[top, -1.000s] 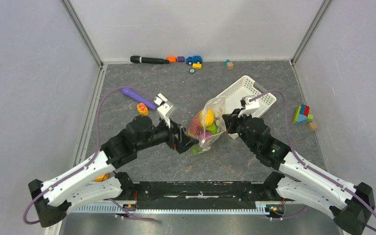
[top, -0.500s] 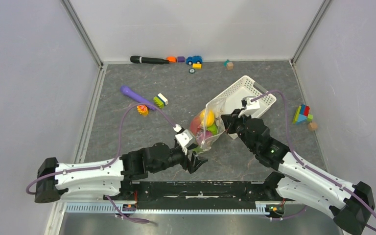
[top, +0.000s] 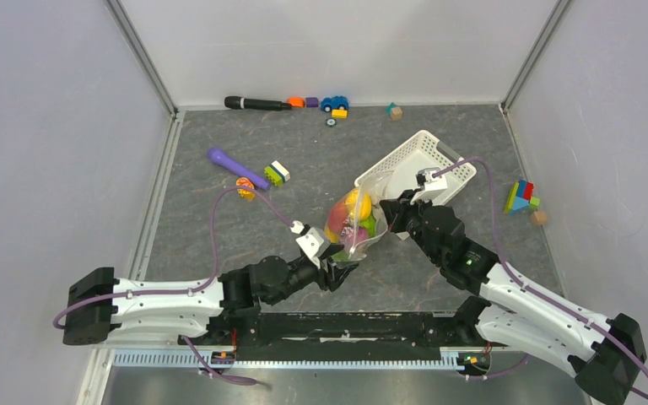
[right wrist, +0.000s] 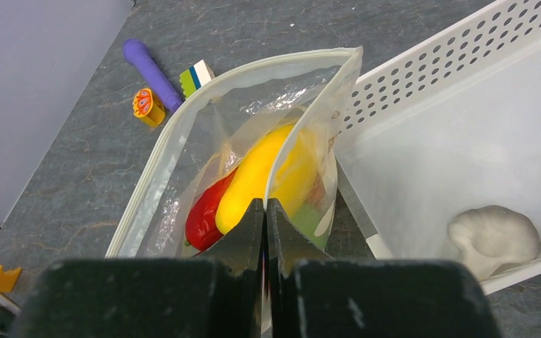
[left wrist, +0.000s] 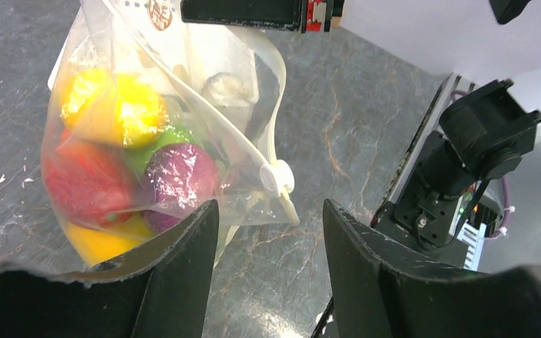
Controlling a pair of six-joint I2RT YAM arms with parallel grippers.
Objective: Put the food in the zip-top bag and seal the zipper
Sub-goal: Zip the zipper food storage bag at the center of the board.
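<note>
Your right gripper (right wrist: 265,211) is pinching the clear, crinkly zip-top bag (right wrist: 183,158) just beside the white perforated basket (right wrist: 458,98); rounded glossy food (right wrist: 271,169) is sitting inside it, and your left gripper (left wrist: 269,211) is hovering spread wide

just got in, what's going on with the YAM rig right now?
The right tool is shut on one edge of the zip-top bag, holding it beside the white basket. Toy food is inside. The left tool is open, close to the bag's white slider, not gripping it. The zipper is unsealed; the mouth gapes.
</note>
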